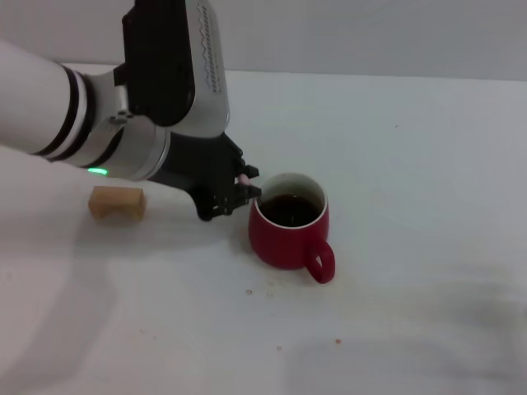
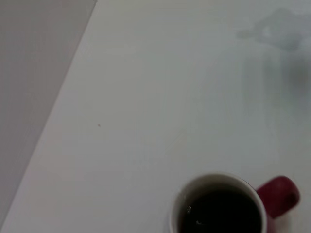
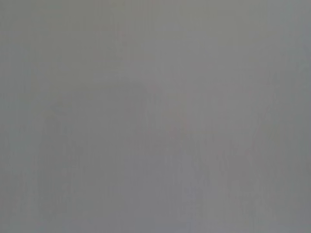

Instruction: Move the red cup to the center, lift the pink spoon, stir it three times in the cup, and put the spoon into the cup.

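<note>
Left gripper (image 1: 239, 191), closed on the slim, light, slippery pink spoon (image 1: 244, 176), sits just beside the red cup (image 1: 290, 232); handle-end grip advised.

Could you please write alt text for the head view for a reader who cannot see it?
The left gripper holds the pink spoon at the rim of the red cup, which holds dark liquid. A tan block lies on the white table to the robot's left.
</note>
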